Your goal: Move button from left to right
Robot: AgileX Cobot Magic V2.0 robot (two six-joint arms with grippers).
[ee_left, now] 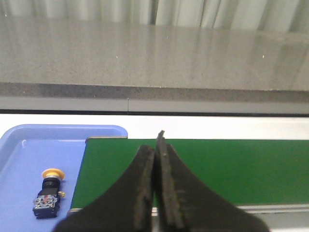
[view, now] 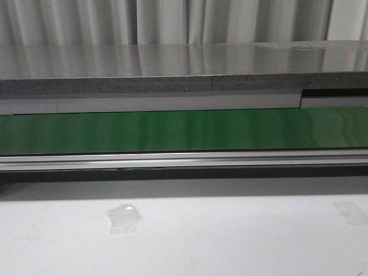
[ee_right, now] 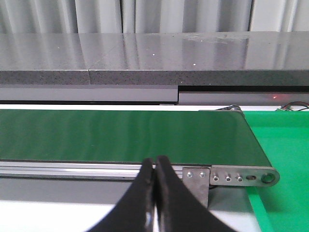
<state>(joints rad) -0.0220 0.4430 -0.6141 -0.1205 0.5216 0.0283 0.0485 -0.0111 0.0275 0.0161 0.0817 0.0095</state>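
Blue tray holds button, seemingly cap-away lengthwise.

Long green belt running across, edged in front by a silver rail; grey speckled counter behind, pale curtain beyond that; two patches of clear tape on the white table; blue tray at one belt end, bright green mat at the other
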